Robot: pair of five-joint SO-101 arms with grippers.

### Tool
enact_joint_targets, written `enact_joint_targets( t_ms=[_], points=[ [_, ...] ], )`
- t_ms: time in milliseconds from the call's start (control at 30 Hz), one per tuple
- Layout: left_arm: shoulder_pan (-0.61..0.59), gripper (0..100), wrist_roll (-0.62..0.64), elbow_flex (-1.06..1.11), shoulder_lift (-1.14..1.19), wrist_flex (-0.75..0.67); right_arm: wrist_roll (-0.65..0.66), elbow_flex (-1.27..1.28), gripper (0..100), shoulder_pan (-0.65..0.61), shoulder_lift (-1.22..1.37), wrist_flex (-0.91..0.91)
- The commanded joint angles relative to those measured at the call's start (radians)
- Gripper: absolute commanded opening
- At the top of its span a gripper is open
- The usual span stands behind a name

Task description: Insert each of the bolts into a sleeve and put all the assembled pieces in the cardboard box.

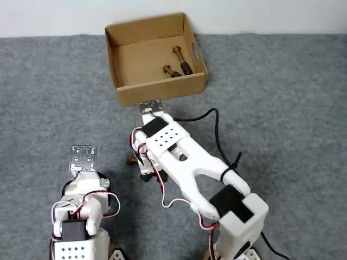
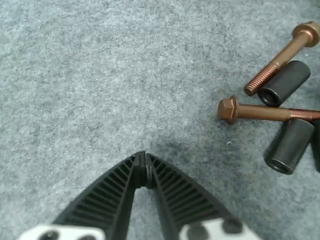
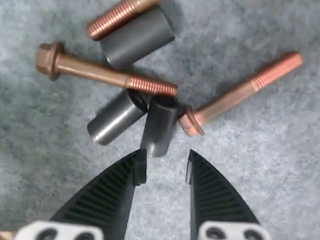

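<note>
Three copper bolts and three dark sleeves lie loose in a heap on the grey carpet. My right gripper (image 3: 165,167) is open just short of one sleeve (image 3: 160,125), which points end-on at the gap between its fingers. A second sleeve (image 3: 114,119) lies beside it, and a third sleeve (image 3: 137,37) is farther off. One bolt (image 3: 100,72) lies across the heap, and another bolt (image 3: 240,92) angles away. My left gripper (image 2: 145,167) is shut and holds nothing, well to the side of two bolts (image 2: 265,112) and the sleeves (image 2: 289,145). The cardboard box (image 1: 157,89) holds two assembled pieces (image 1: 179,62).
The box stands at the far side of the carpet near a white wall. The right arm (image 1: 190,162) stretches over the heap and hides most of it in the high view; a bolt head (image 1: 132,160) peeks out. The left arm (image 1: 81,206) is at the near left.
</note>
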Motion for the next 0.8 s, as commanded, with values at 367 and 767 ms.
enact_joint_targets(
  t_ms=[367,767],
  points=[
    [-0.003,0,-0.005,-0.004,-0.009,0.003,-0.008,-0.011,11.5,0.002,0.124,-0.101],
    [-0.003,0,-0.005,-0.004,-0.009,0.003,-0.008,-0.032,1.7,0.008,0.150,-0.085]
  ],
)
